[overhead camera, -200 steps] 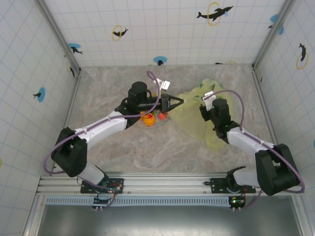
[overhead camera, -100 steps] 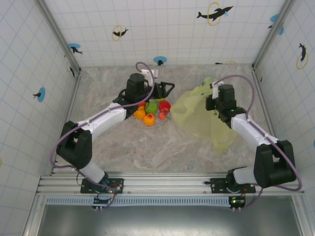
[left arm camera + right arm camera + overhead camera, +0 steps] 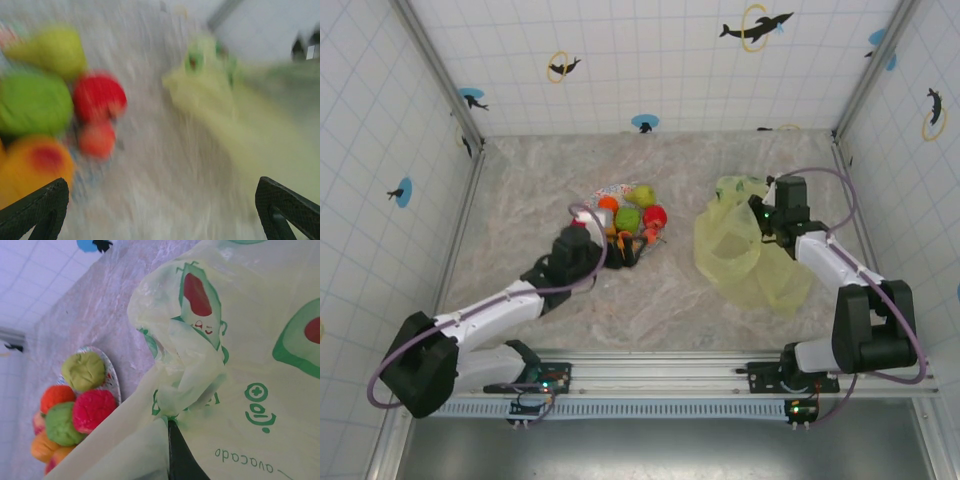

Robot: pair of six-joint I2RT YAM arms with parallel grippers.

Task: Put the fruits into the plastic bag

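Note:
The fruits (image 3: 632, 214) are heaped on a round patterned plate (image 3: 605, 192) in mid-table: a green-yellow pear (image 3: 55, 50), a green apple (image 3: 32, 102), a red apple (image 3: 100, 97), an orange (image 3: 35, 167) and a small red piece (image 3: 97, 140). My left gripper (image 3: 623, 248) hangs at the plate's near edge, open wide and holding nothing (image 3: 161, 200); its view is blurred. The plastic bag (image 3: 745, 255), yellow-green with avocado prints, lies right of the plate. My right gripper (image 3: 757, 215) is shut on a bunched fold at the bag's top (image 3: 172, 422). The fruits (image 3: 75, 405) show left of that fold.
Tiled walls with metal corner posts (image 3: 460, 110) close in the marbled table on three sides. The plate's rim (image 3: 114, 380) sits close to the bag's left edge. Bare tabletop (image 3: 660, 300) lies between the plate and the arm bases.
My left gripper opened and drew back from the bag's left edge to the plate's near side. My right gripper shut on the bag.

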